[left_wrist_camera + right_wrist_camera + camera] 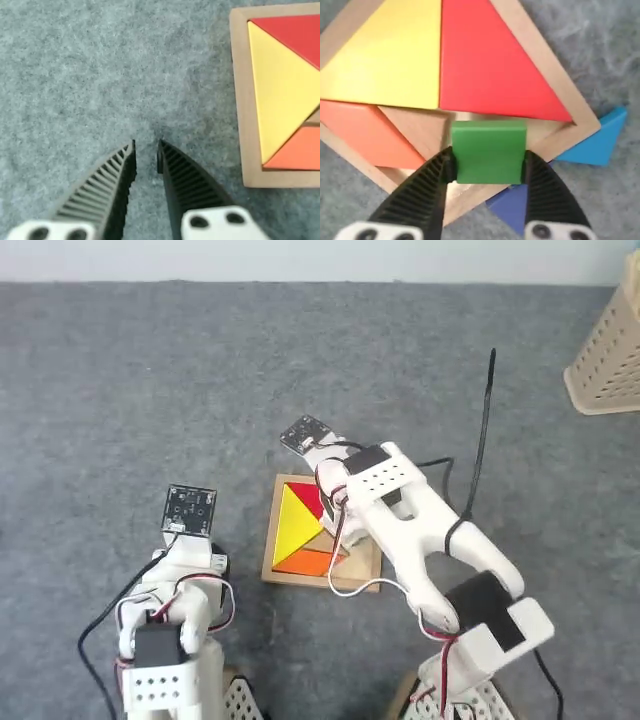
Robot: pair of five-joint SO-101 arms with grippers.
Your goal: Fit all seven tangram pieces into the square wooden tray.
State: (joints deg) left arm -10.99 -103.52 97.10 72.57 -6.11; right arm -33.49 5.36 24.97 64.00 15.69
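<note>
The square wooden tray [272,552] lies on grey carpet between the arms. In it sit a yellow triangle [395,55], a red triangle [490,65] and an orange piece [360,132]; part of the floor [422,127] is bare wood. My right gripper [489,157] is shut on a green square [489,145], held over the tray's open corner. A light blue triangle [600,142] and a dark blue piece [512,205] lie on the carpet just outside that corner. My left gripper [146,146] hovers over bare carpet beside the tray rim [239,100], fingers slightly apart and holding nothing.
A beige perforated basket [610,350] stands at the back right. A black cable [487,420] rises behind the right arm [400,500], which covers the tray's right side in the high view. The left arm [175,590] stays at the front left.
</note>
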